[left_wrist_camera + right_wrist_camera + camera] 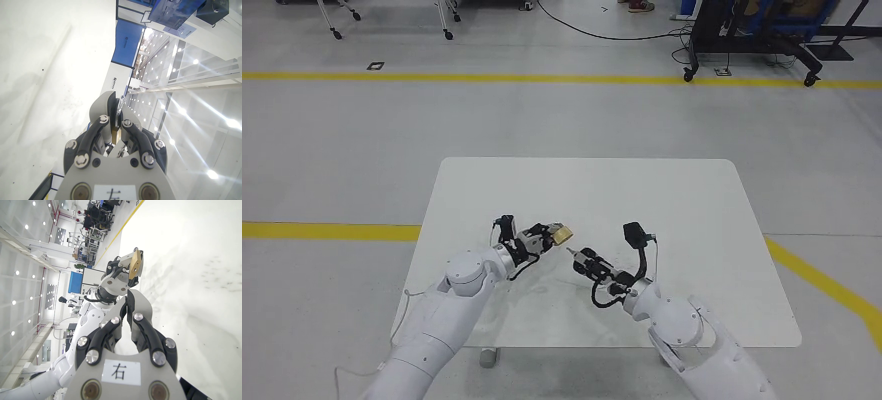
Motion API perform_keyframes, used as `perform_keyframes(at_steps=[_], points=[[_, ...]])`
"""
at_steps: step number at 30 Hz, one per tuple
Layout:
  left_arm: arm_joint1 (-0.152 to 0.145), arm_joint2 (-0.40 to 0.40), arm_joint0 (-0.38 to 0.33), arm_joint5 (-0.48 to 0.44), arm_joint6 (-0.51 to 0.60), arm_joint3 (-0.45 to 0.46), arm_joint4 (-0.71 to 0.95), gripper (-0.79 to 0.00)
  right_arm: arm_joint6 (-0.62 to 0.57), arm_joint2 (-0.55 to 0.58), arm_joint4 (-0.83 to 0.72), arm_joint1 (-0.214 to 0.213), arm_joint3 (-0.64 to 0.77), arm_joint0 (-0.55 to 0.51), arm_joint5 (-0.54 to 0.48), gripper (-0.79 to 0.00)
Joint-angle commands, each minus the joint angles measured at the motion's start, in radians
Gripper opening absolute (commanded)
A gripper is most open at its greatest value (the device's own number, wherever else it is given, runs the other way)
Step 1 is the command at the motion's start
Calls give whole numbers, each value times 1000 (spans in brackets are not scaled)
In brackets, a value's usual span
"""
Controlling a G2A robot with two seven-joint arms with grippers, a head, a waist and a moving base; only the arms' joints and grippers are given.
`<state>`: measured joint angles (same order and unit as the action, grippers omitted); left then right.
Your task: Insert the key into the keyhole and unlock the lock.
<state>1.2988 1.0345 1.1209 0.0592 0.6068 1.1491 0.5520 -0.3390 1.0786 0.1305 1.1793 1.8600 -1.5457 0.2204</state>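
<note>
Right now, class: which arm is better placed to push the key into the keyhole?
Right. The right gripper holds the key, its tip aimed at the lock across a small gap. The left gripper is shut on the lock, presenting its keyhole end toward the key.

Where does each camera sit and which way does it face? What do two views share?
Top view: above the arms, looking down at the white table; both arms show, left gripper holding the brass lock, right gripper holding the key toward it.
Left wrist view: on the left wrist, looking along its shut fingers, past the lock, to the room.
Right wrist view: on the right wrist, looking along its shut fingers at the lock.
Shared: top and right wrist views show lock and left gripper.
</note>
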Motion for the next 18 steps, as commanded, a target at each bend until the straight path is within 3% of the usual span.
perform_keyframes(at_steps=[1, 18], points=[[1, -1, -2, 0, 11, -5, 6, -785, -2, -5, -10, 2, -12, 8, 1, -785], [9, -5, -6, -30, 50, -18, 9, -785, 25, 6, -58, 13, -58, 29, -14, -785]])
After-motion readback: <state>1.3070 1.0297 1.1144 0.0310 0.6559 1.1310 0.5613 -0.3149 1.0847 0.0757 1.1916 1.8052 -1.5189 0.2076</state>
